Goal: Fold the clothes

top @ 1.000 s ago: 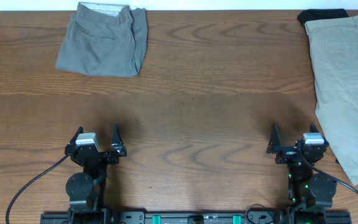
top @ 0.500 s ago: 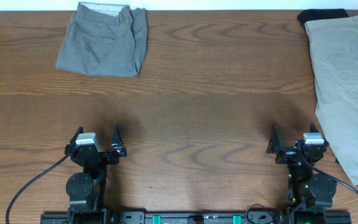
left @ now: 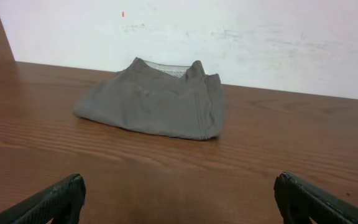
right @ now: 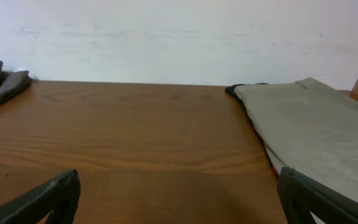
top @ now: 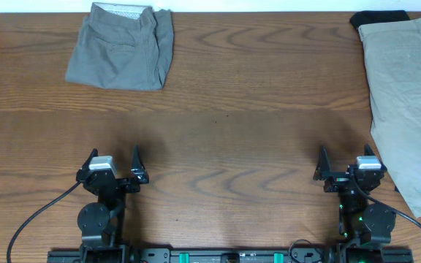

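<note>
- Overhead view, far left: grey shorts (top: 120, 47), already folded, lie at the back edge of the surface (top: 232, 124).
- Left pincer (top: 113, 158): jaws spread wide, grasping nothing, parked at the near edge.
- Right pincer (top: 346, 156): likewise released and empty.
- Far right: khaki shorts (top: 408, 102) lie unfolded, a black piece (top: 378, 17) showing behind them. Likely step: pinch two corners low, draw the shorts flat to the centre, then fold.
</note>
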